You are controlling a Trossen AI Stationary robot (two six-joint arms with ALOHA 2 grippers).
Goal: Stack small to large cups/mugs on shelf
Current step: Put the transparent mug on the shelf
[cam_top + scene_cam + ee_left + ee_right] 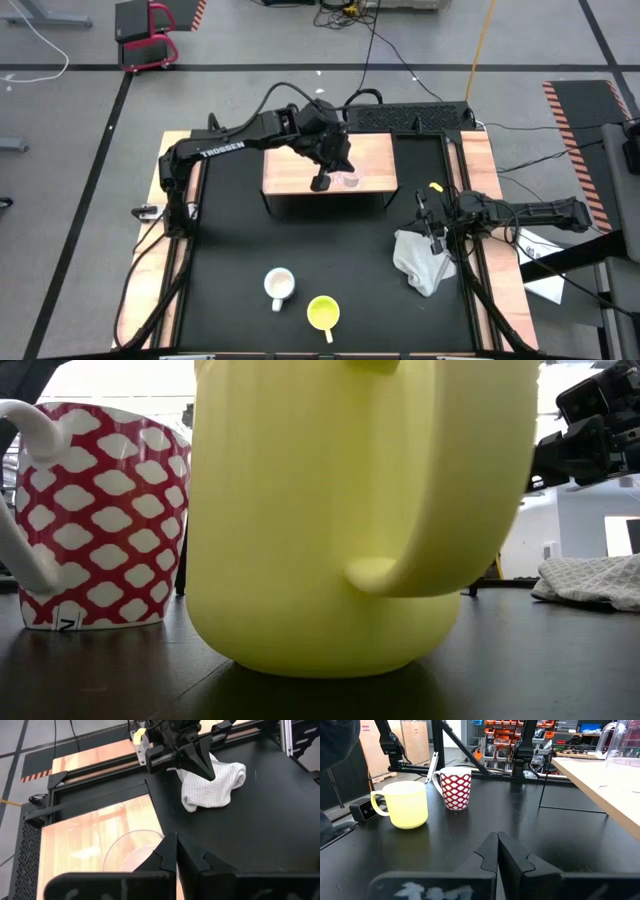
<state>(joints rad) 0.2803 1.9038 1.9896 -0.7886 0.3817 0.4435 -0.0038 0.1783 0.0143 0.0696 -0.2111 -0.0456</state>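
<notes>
We see the left end effector (322,183) closed over the shelf (290,165) at 12 o'clock, beside the glass cup (349,180); the right end effector (432,240) is closed.

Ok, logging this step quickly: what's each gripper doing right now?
Left gripper: shut, empty, over the shelf beside the glass cup.
Right gripper: shut, empty, by the white cloth.
</notes>
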